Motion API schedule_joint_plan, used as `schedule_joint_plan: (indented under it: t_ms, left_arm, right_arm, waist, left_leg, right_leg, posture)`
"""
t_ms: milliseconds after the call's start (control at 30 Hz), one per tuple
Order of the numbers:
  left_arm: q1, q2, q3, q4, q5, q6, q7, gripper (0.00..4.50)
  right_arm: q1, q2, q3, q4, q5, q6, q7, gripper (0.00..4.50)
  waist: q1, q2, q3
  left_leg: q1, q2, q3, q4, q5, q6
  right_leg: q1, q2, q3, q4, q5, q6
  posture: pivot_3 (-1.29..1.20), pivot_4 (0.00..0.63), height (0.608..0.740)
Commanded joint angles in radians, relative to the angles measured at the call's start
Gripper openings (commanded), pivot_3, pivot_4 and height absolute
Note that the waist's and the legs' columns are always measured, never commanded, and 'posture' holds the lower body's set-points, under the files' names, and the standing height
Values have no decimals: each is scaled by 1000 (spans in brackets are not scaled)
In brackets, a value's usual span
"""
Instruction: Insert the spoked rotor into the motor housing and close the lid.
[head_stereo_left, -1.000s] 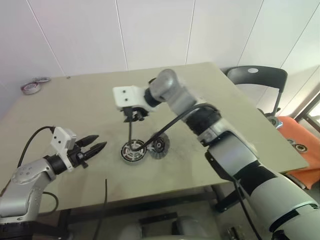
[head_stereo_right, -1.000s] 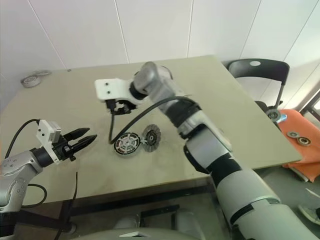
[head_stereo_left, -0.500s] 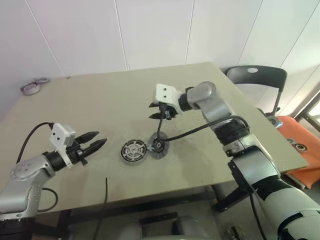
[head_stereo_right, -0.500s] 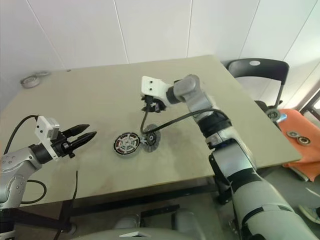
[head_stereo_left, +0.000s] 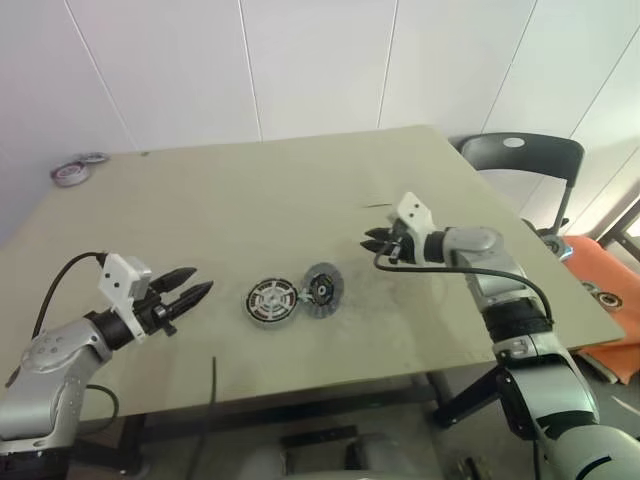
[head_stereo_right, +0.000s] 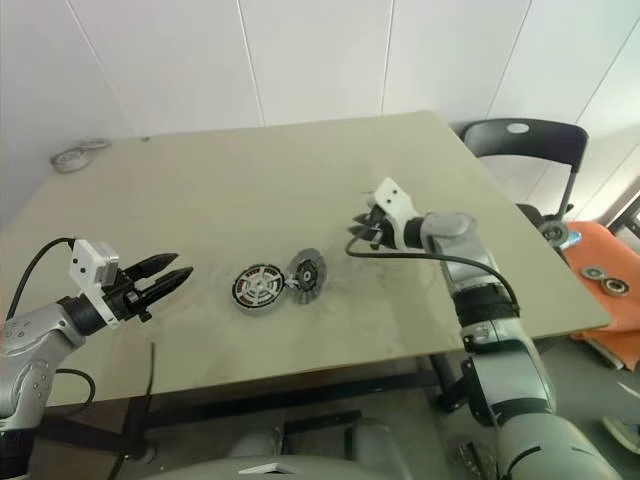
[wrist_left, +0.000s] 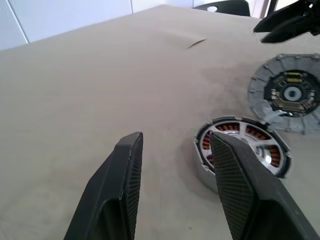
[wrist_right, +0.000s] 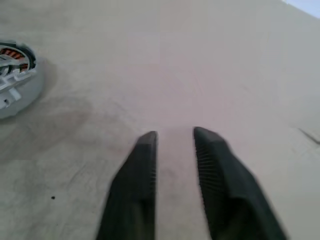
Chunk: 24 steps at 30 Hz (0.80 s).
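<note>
Left wrist view: spoked rotor (wrist_left: 256, 146) seated in motor housing (wrist_left: 205, 169), just ahead of left gripper (head_stereo_left: 203, 281), jaws spread, empty. Grey toothed disc (wrist_left: 289, 93) touches housing's far side. Right gripper (head_stereo_left: 367, 240) well apart from the parts, jaws nearly together, narrow gap, empty. Parts likely stiff, weighty metal, windings fragile; grip disc by rim.

Motor housing (wrist_right: 15, 80) is cut off by the right wrist view's edge. In the left wrist view its near rim (wrist_left: 240, 155) is partly hidden behind one finger (wrist_left: 235, 190) of the left tool.
</note>
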Motion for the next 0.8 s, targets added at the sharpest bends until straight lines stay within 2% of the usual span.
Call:
schedule_joint_plan:
  t_ms: [33, 133, 267, 567, 800]
  left_arm:
    - [3, 11, 17, -67, -35, 19, 0, 2263]
    - [4, 20, 14, -88, -54, 41, -10, 2263]
    - [0, 33, 4, -93, -63, 59, -26, 2263]
    - [20, 85, -19, -81, -76, 98, -112, 2263]
    - [71, 102, -16, -122, -93, 117, -147, 2263]
  right_arm:
    - [99, -31, -18, -186, 94, 130, 51, 21]
    - [137, -54, -22, -230, 150, 263, 72, 21]
    - [164, -74, 17, -242, 169, 330, 99, 21]
    - [15, 61, 82, 47, 75, 182, -29, 21]
    - [-68, 110, 104, 197, 45, 111, -44, 21]
  waist:
    - [4, 0, 0]
    - [0, 1, 1]
    - [-5, 1, 1]
    - [-7, 1, 1]
    - [-2, 1, 1]
  left_leg:
    - [1, 0, 0, 0, 0, 0]
    - [1, 0, 0, 1, 0, 0]
    - [6, 0, 3, 2, 0, 0]
    - [6, 1, 4, 1, 0, 0]
    - [3, 0, 3, 1, 0, 0]
  right_leg:
    - [1, 0, 0, -1, 0, 0]
    - [2, 0, 0, 0, 0, 0]
    - [6, 1, 1, -1, -1, 0]
    - [6, 1, 1, -1, -2, 3]
    - [4, 0, 1, -2, 0, 0]
  posture:
    - [0, 0, 740]
    - [0, 0, 740]
    - [0, 0, 740]
    - [0, 0, 740]
    - [0, 0, 740]
